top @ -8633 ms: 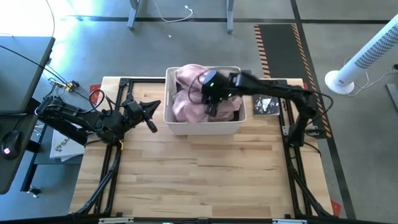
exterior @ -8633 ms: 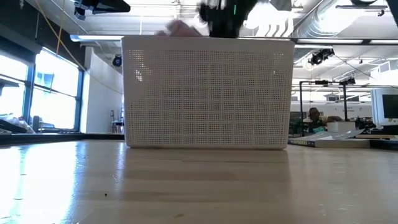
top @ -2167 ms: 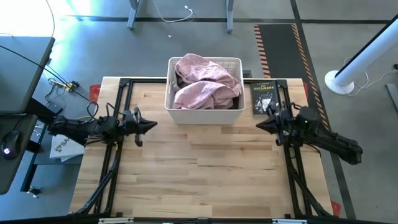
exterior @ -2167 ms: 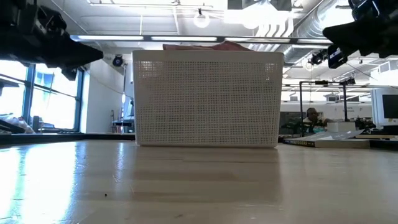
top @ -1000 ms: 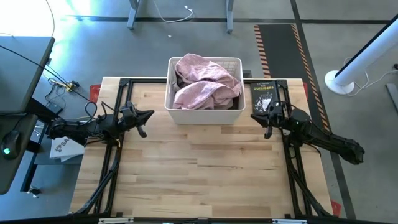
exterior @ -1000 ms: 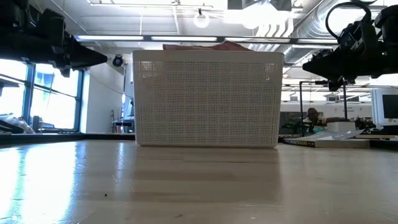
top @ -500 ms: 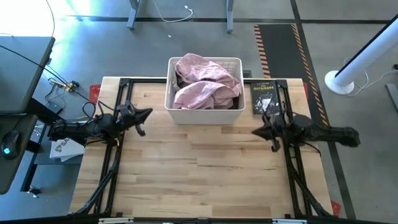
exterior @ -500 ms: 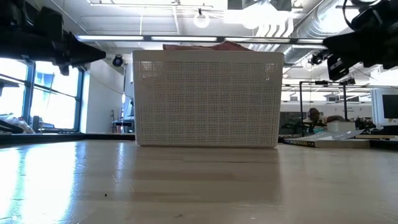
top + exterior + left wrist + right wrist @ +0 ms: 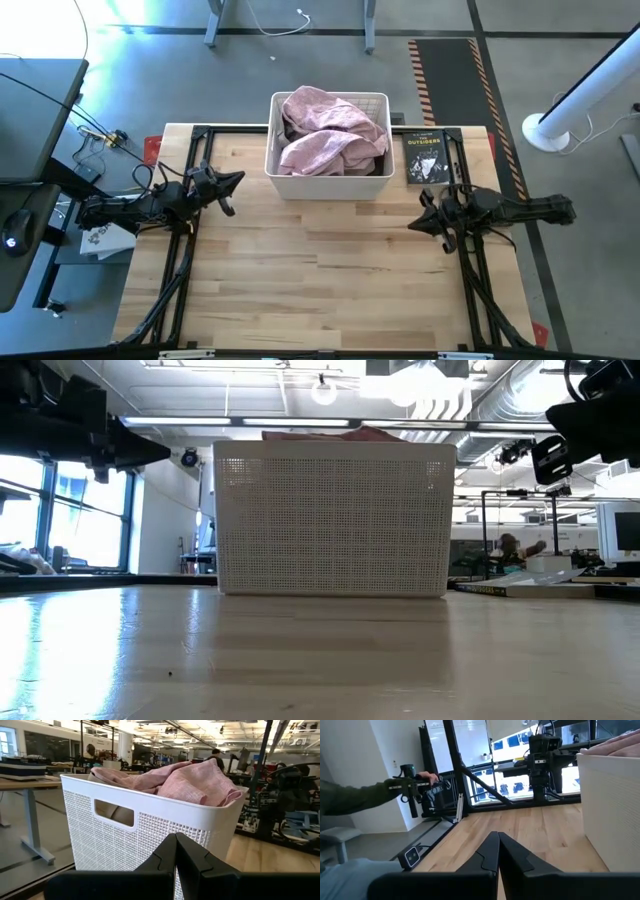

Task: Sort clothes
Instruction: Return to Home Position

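The pale pink garment (image 9: 325,128) lies heaped in the white basket (image 9: 328,184), filling it and rising a little above the rim. The basket stands at the far middle of the table (image 9: 320,265). From the low view only a sliver of the pink fabric (image 9: 330,433) shows over the perforated front wall (image 9: 335,520). What lies beneath it in the basket cannot be made out.

The left tool (image 9: 234,181) hangs above the table's left side, just beside the basket's left wall and apart from it. Its fingers are pressed together with nothing between them, as the left wrist view shows (image 9: 175,836), with the basket's handle side and the pink cloth (image 9: 172,779) straight ahead.

The right tool (image 9: 414,223) hangs over the table's right side, nearer the front than the basket and pointing inward. Its fingers are likewise clenched and hold nothing (image 9: 495,836).

A small black book (image 9: 425,157) lies flat to the right of the basket. In the right wrist view, a person's green sleeve (image 9: 350,795) reaches in beyond the table's edge.
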Available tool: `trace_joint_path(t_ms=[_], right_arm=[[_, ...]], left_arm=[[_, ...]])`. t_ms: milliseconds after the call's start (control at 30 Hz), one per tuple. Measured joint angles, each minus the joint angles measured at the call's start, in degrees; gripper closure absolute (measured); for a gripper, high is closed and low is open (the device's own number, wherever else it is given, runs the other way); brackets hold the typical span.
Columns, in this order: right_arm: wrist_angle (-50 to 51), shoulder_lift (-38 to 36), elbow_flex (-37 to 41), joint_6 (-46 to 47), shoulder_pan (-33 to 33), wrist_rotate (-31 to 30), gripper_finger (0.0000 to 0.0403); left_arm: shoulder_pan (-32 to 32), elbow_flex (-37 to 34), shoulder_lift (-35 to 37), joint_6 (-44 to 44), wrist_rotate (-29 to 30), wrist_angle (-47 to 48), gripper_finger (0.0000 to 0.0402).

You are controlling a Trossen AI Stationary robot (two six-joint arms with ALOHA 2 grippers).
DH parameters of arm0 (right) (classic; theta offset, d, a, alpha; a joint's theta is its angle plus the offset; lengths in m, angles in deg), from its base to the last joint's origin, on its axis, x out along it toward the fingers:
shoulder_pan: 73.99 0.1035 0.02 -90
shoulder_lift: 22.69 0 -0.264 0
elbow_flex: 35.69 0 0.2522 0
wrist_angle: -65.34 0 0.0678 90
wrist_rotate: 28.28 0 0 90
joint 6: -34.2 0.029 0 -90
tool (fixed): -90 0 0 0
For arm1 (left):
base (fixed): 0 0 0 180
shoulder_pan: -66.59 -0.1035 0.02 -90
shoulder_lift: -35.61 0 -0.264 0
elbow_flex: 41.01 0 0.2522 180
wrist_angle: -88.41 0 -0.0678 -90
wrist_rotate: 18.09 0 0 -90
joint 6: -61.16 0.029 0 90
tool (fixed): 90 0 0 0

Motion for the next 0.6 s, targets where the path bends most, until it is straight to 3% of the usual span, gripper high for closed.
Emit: trace_joint_path(t_ms=[300,600], right_arm=[[0.0,0.7,0.0,0.0,-0.4,0.0,0.0403],[0.0,0.7,0.0,0.0,-0.4,0.0,0.0403]], left_arm=[[-0.5,0.0,0.0,0.0,0.0,0.0,0.0398],[-4.9,0.0,0.0,0.0,0.1,0.0,0.0398]])
